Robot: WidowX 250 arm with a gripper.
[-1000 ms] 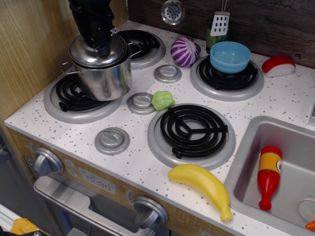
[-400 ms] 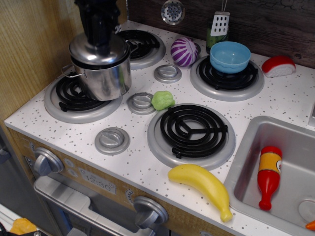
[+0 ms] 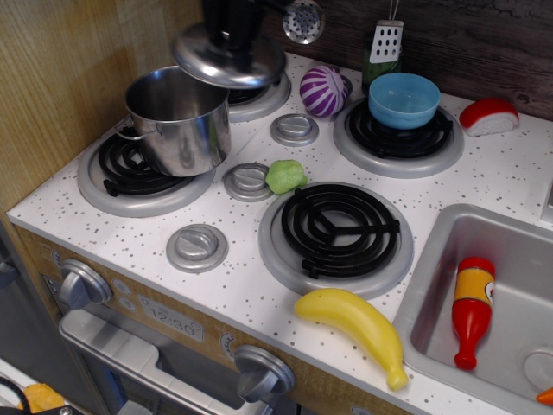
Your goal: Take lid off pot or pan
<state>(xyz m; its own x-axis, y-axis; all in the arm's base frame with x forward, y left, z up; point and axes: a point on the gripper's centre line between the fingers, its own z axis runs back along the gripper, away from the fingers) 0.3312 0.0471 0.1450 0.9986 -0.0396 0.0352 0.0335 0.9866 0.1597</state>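
The shiny steel pot [image 3: 177, 121] stands open on the front-left burner [image 3: 143, 169]. The round domed steel lid [image 3: 227, 59] hangs in the air above the back-left burner, up and to the right of the pot, tilted a little. My black gripper [image 3: 232, 30] comes down from the top edge and is shut on the lid's knob, which the fingers hide.
A purple-white ball [image 3: 324, 90], a light-blue bowl [image 3: 403, 98] on the back-right burner, a green lump [image 3: 285, 176], grey knob discs [image 3: 198, 246], a banana [image 3: 354, 322], and a sink [image 3: 432, 285] with a red bottle [image 3: 473, 309]. A wooden wall stands at the left.
The lid has come off the pot: my gripper lifted it and carried it up and to the right, over the back-left burner. The pot stays on its burner, now open.
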